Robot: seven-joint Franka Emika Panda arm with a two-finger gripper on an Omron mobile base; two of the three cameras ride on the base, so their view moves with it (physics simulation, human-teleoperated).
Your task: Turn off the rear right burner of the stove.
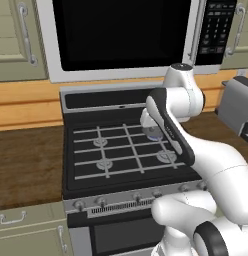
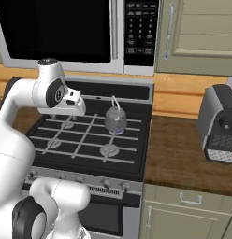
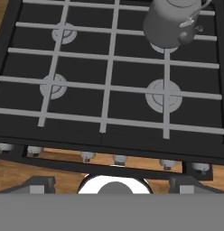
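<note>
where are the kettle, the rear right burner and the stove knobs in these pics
kettle point(image 2: 116, 119), right base view, on its grey body.
rear right burner point(image 2: 117, 132), right base view, on the blue glow under the kettle.
stove knobs point(image 3: 119, 159), hand view, on one of the middle knobs.

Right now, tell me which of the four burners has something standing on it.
The rear right burner: the small grey kettle stands on it, with a faint blue glow beneath. The other three discs on the stove are bare under the grates.

The kettle point(image 2: 116, 120) hides most of the rear right burner point(image 2: 117, 132).
</note>
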